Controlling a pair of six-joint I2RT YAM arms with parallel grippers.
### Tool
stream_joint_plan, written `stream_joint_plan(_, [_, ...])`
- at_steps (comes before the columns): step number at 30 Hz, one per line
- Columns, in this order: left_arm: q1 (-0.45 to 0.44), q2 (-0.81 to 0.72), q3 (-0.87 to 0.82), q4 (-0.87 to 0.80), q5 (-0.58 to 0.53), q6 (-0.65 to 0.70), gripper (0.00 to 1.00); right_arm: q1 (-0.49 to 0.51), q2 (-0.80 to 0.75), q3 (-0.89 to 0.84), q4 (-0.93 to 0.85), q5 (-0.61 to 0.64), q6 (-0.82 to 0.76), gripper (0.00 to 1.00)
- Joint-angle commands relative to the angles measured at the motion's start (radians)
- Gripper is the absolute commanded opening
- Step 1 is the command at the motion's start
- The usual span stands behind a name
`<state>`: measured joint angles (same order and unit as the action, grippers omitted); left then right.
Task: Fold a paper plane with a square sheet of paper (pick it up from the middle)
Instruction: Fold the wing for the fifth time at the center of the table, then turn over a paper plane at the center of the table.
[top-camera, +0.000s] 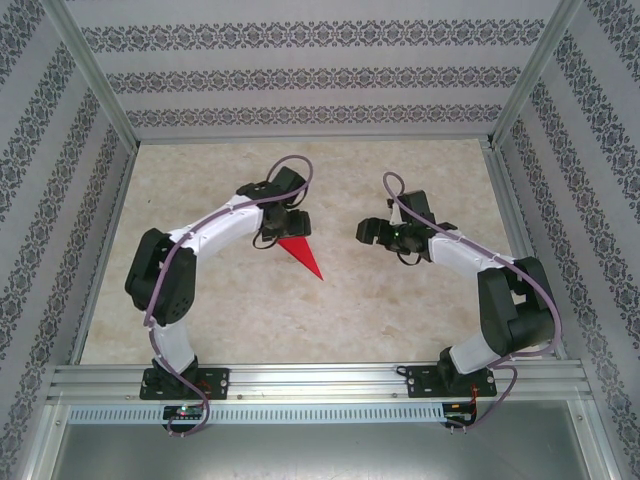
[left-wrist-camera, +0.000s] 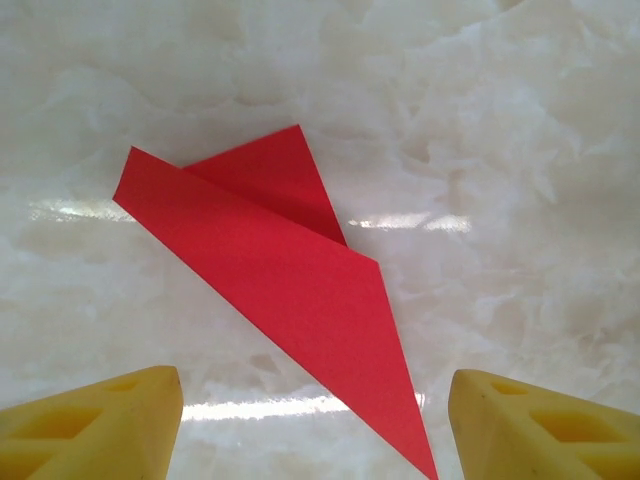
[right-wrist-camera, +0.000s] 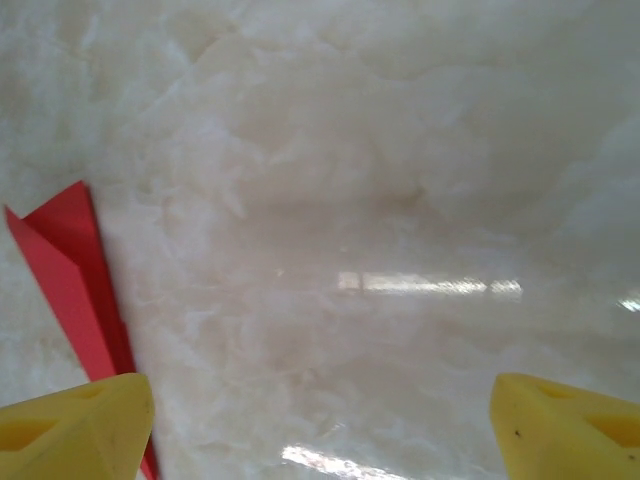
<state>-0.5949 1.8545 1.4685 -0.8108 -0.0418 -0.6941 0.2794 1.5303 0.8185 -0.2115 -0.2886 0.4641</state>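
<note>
Tabletop (top-camera: 400, 310) — paper plane (left-wrist-camera: 280, 270) by left jaws

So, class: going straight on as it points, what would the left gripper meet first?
Probably the paper plane, flat on the table ahead of the left gripper; depth is unclear.

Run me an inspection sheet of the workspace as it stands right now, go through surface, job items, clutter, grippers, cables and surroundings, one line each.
Surface: pale marbled table, glossy with light glare, no stains seen.
Job's things: red paper plane, folded to a pointed dart, lying flat on the table under the left arm's wrist.
Clutter: nothing seen.
Grippers: left gripper open, yellow fingers either side of the plane's tip, not gripping it; right gripper open, empty, over bare table beside the plane.
Cables: purple cables loop along both arms, clear of the paper.
Surroundings: patterned walls on three sides, aluminium frame at the near edge.
</note>
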Motion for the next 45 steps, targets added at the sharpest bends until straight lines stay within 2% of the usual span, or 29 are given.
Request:
stream_joint_plan(1, [-0.059, 0.091, 0.112, -0.179, -0.154, -0.048, 0.72, -0.021, -0.026, -0.034, 0.061, 0.035, 0.037, 0.88])
stream_joint_plan(8, [-0.1, 0.293, 0.313, -0.294, -0.202, -0.058, 0.7, -0.034, -0.033, -0.044, 0.052, 0.034, 0.048, 0.88])
stream_joint_plan(15, [-0.1, 0.368, 0.387, -0.343, -0.244, -0.07, 0.64, -0.034, -0.041, -0.039, 0.038, 0.034, 0.043, 0.88])
stream_joint_plan(36, [-0.101, 0.293, 0.298, -0.292, -0.251, -0.148, 0.39, -0.033, 0.002, -0.02, 0.018, 0.012, 0.05, 0.85])
stream_joint_plan(45, [-0.1, 0.202, 0.192, -0.191, -0.194, -0.225, 0.43, -0.034, 0.011, -0.016, 0.017, 0.005, 0.052, 0.85])
